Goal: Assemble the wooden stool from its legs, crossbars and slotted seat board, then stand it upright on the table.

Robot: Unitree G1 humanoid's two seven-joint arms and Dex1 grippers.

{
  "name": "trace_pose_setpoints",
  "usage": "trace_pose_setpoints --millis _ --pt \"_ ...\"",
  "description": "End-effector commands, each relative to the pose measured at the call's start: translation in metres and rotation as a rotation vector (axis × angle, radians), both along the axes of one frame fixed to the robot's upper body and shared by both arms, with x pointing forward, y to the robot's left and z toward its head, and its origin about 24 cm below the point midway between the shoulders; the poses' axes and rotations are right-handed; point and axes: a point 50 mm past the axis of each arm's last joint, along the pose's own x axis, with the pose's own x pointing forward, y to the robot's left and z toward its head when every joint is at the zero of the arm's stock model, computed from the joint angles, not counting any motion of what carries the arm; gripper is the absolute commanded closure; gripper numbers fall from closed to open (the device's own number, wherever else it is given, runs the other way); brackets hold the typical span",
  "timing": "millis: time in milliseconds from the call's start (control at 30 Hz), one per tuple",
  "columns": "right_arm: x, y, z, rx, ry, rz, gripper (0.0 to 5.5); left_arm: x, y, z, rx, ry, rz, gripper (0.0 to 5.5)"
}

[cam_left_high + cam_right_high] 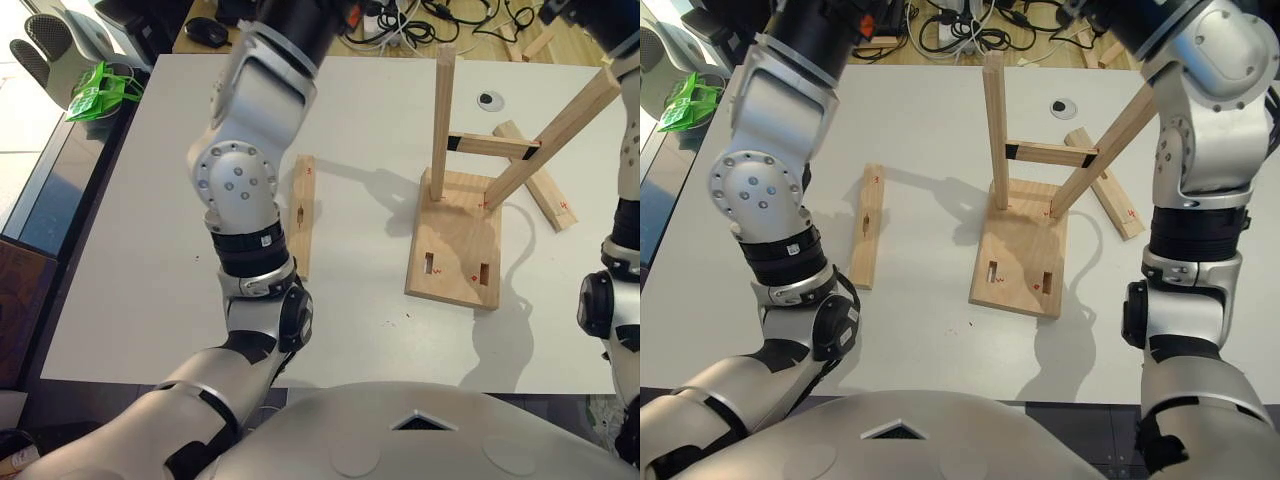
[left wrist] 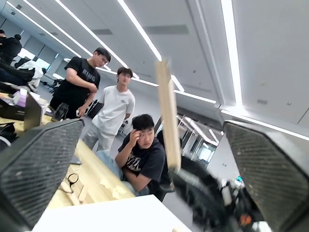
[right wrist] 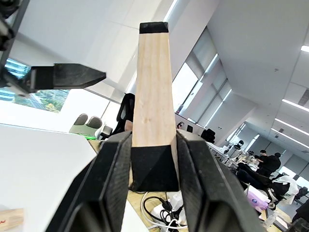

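Our right gripper (image 3: 153, 166) is clamped on a separate short crossbar. Its two dark fingers (image 3: 113, 169) press the crossbar's flanks, and the black-capped end sticks out past them. From the head we see the leaning leg's lower end at the far right corner of the seat board (image 1: 455, 250). From there it slants up and to the right, to where our right arm passes in front of it.

Our left gripper (image 2: 153, 128) is spread wide and holds nothing, its ribbed pads (image 2: 41, 159) well apart. A pale wooden bar shows beyond the gap, and we cannot tell which leg it is. Our left arm rises over the left half of the table (image 1: 130, 250) toward its far edge.

The seat board lies flat on the white table, right of centre. The upright leg (image 1: 441, 120) stands at the board's far left corner. A short crossbar (image 1: 492, 146) with dark ends spans between the two legs, roughly halfway up the upright one. Two rectangular slots (image 1: 429, 263) near the board's near edge are unfilled.

A loose slotted bar (image 1: 303, 215) lies flat to the left of the board, apart from it. A second loose bar (image 1: 550, 203) lies on the table behind the leaning leg, near the board's far right corner. A small round grommet (image 1: 487, 99) sits in the tabletop beyond the legs, and a green bag (image 1: 100, 88) lies just off the table's far left corner
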Motion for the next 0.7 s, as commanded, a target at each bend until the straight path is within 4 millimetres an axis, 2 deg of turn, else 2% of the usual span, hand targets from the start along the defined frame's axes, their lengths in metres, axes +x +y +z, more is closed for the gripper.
trace_pose_setpoints --millis 33,133,333,700 --pt "-0.009 0.01 -0.005 -0.011 0.032 0.061 4.2 0.001 0.0 0.006 -0.031 0.019 -0.002 0.1" --pt "-0.013 0.017 -0.006 -0.004 0.038 0.091 4.2 0.003 0.0 -0.001 -0.032 0.053 0.011 0.1" --pt "-0.019 0.027 -0.008 -0.004 0.059 0.136 4.2 0.005 -0.003 0.001 -0.018 0.063 0.026 0.1" --pt "-0.021 0.029 -0.009 -0.004 0.071 0.142 4.2 0.001 -0.005 0.005 -0.052 0.071 -0.034 1.94"
